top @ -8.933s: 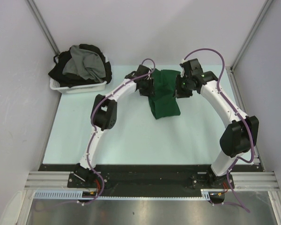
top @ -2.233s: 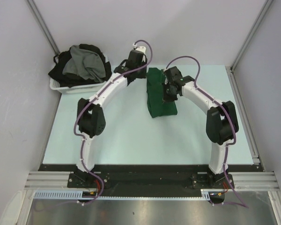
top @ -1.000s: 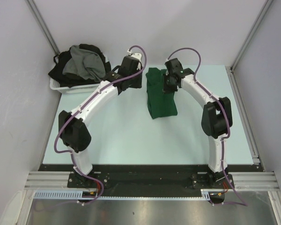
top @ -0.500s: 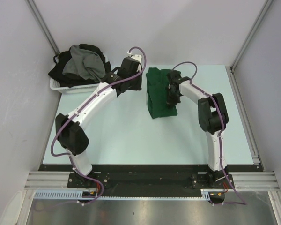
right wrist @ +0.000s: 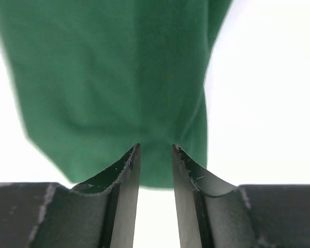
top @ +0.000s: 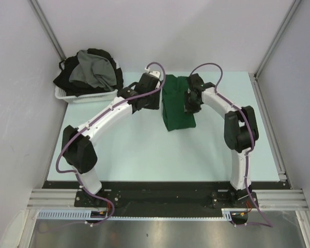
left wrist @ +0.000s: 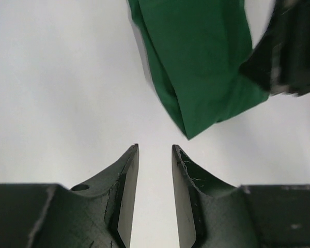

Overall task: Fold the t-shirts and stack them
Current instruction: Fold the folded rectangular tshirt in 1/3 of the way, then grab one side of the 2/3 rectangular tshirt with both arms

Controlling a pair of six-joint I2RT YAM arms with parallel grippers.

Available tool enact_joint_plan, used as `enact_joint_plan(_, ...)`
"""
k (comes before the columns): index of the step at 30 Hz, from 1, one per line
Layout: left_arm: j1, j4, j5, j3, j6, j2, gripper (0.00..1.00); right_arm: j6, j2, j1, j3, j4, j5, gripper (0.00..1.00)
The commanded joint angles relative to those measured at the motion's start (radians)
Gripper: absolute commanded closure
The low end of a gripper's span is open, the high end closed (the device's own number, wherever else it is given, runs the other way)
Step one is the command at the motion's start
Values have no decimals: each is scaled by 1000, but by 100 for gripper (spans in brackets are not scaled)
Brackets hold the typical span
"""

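Note:
The dark green t-shirt point(top: 176, 109) lies folded into a narrow strip at the back middle of the table. My left gripper point(top: 151, 103) is open and empty just left of the shirt's edge; in the left wrist view its jaws point(left wrist: 155, 150) hang over bare table, with the shirt's corner point(left wrist: 196, 67) ahead and to the right. My right gripper point(top: 190, 106) is open over the shirt's right side; in the right wrist view the green cloth point(right wrist: 113, 77) fills the space beyond the jaws point(right wrist: 155, 150), and nothing is held. The grey t-shirt point(top: 95, 70) and the black t-shirts point(top: 66, 78) are heaped in the basket.
The white plastic basket point(top: 88, 96) stands at the back left corner. Grey walls close the left, back and right sides. The right arm's dark wrist point(left wrist: 292, 46) shows at the upper right of the left wrist view.
Both grippers have let go of the shirt's top. The left arm drew away to the left, then came back near the shirt's left edge. The right gripper moved over the shirt's right side.

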Motion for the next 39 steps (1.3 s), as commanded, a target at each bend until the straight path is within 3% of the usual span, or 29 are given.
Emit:
enact_joint_plan(1, -7, 27, -5, -66, -63, -79, 62, 7, -161, -11, -10, -10, 17, 64)
enact_joint_plan(16, -9, 79, 34, -247, -112, -165, 62, 112, -400, -8, -348, 11, -26, 63)
enact_joint_plan(39, -50, 12, 12, -186, -89, -158, 63, 126, -322, 13, -443, 146, -32, 63)
